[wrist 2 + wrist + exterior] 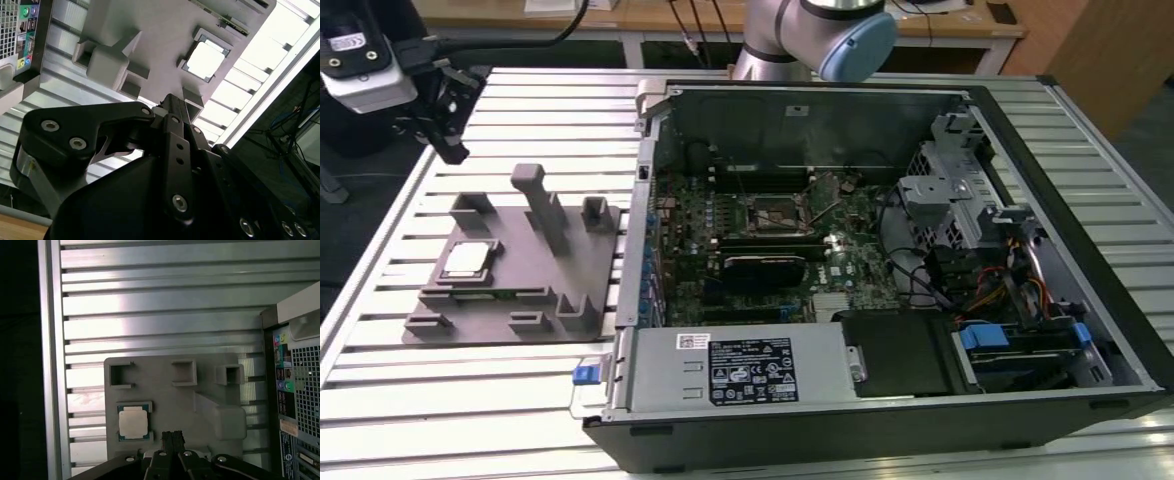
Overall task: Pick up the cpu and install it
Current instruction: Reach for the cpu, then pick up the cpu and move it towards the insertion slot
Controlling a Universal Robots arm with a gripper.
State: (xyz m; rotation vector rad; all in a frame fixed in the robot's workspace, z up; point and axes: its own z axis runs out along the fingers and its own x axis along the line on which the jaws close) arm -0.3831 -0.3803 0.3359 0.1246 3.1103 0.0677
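The cpu (pixel 464 262) is seated in a square recess of the grey holder (pixel 514 262), evidently to fix its position, at the exterior view's left; the gripper (pixel 452 152) is held empty, fingers together, at upper left.

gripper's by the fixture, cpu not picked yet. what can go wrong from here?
1. The cpu lies flat in a fixture recess, so little edge is exposed; a grasp may slip.
2. The gripper is offset from it, with raised posts nearby; descent might clip one.
3. The socket sits deep inside the case; walls crowd the approach.
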